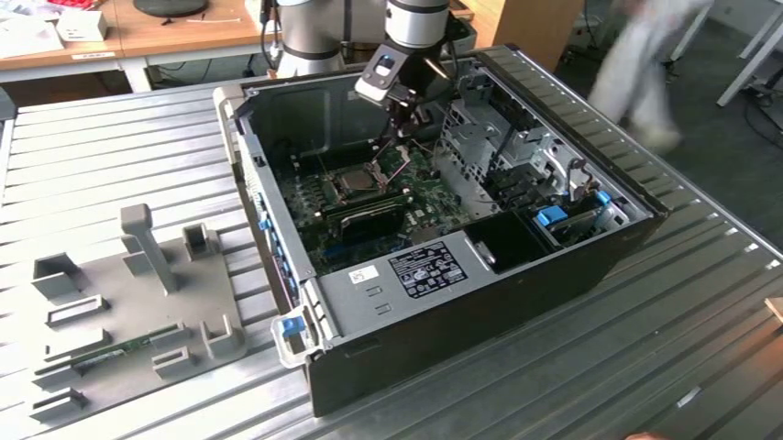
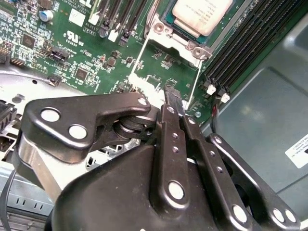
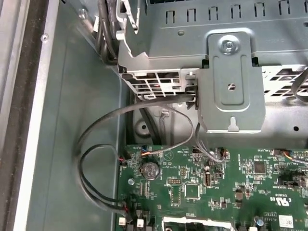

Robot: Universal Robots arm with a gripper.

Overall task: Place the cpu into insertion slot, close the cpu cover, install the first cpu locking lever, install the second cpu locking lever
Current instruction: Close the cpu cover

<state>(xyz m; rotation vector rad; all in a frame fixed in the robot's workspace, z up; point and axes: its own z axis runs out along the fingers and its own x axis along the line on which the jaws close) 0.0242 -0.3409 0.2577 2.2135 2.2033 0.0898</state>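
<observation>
Room lies open above the cpu (image 2: pixel 202 14); the drive cage (image 3: pixel 231 82) walls one edge of the board (image 3: pixel 240 192), and cables (image 3: pixel 83 168) loop by a corner.

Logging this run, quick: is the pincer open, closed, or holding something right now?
Pincer: closed, fingertips together, nothing seen between them; its tips are over the green board, near the cpu.

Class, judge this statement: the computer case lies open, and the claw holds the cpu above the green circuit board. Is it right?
Not quite. The claw hangs above the green circuit board, but it holds no cpu: the second wrist view shows the cpu already seated in the insertion slot. The computer case does lie open.
</observation>
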